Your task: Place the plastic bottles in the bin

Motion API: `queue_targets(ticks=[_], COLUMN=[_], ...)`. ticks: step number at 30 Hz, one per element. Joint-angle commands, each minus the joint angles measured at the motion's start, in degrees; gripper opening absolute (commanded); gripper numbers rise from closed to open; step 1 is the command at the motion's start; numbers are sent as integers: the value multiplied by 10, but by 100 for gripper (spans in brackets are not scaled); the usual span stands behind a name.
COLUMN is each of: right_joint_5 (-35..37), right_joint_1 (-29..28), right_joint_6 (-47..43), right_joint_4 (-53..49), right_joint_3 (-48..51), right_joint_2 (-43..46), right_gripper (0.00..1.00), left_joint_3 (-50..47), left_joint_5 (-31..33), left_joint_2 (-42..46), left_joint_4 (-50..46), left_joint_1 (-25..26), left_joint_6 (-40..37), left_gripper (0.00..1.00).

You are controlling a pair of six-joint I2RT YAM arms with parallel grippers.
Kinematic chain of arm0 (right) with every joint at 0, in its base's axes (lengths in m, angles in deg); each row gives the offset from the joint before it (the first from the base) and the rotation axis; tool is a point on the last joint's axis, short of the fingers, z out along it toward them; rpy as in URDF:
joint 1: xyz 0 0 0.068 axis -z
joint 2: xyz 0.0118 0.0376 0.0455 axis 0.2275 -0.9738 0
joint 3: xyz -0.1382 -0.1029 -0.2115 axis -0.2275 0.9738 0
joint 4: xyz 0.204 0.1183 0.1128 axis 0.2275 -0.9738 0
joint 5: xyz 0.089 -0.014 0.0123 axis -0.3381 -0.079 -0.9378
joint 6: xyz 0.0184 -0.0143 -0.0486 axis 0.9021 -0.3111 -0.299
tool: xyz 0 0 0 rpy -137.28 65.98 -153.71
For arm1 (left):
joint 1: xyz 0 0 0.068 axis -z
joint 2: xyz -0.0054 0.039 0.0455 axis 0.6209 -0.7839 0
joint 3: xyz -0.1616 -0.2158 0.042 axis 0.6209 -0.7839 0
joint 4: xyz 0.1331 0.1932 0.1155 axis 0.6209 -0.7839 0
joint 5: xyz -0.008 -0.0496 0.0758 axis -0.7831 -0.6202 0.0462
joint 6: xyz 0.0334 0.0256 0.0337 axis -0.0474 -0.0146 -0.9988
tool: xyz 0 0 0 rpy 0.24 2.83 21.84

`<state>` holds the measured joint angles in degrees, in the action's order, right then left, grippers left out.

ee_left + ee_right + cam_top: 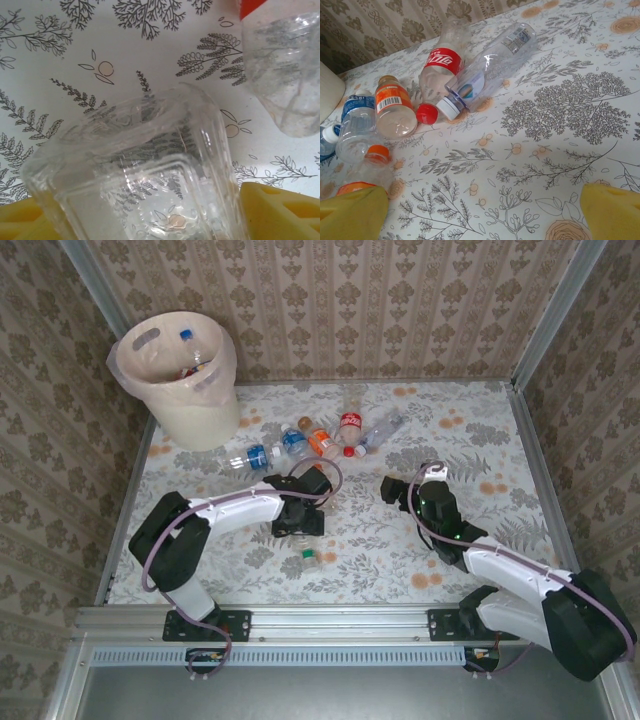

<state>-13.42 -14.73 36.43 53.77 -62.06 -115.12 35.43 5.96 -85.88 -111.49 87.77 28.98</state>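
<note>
Left gripper (145,205): fingers flank a clear bottle (140,150), one at each side wall, the base toward the wrist camera. Cannot tell whether they are clamped or only touching. Right gripper (482,207): spread and empty, raised over the tablecloth (560,150), faced at the loose bottles (320,440), presumably for the next pick. The bin (180,410) stands far-left, with bottles already inside.

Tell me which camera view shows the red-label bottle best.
Right wrist: the red-label bottle lies close, its label and red cap clear. Top external shows it tiny among other bottles. Left wrist shows a reddish label corner; whether it is this bottle, I cannot tell.
</note>
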Motion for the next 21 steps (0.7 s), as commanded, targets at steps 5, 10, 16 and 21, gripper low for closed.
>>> queue_targets(ticks=[5, 10, 16, 21], right_joint_5=[-14, -16, -50, -68], right_joint_1=[5, 5, 5, 5], right_joint_6=[9, 9, -10, -19], right_joint_4=[7, 6, 27, 18], right_joint_3=[-8, -11, -15, -39], right_joint_2=[-9, -12, -20, -42], right_gripper=[100, 100, 100, 100], left_joint_3=[-12, -13, -14, -15], left_joint_5=[1, 2, 19, 30], left_joint_2=[11, 18, 37, 53], left_joint_4=[3, 5, 12, 20], left_joint_1=[-8, -8, -8, -9], left_joint_6=[12, 10, 0, -10], left_gripper=[75, 71, 68, 65])
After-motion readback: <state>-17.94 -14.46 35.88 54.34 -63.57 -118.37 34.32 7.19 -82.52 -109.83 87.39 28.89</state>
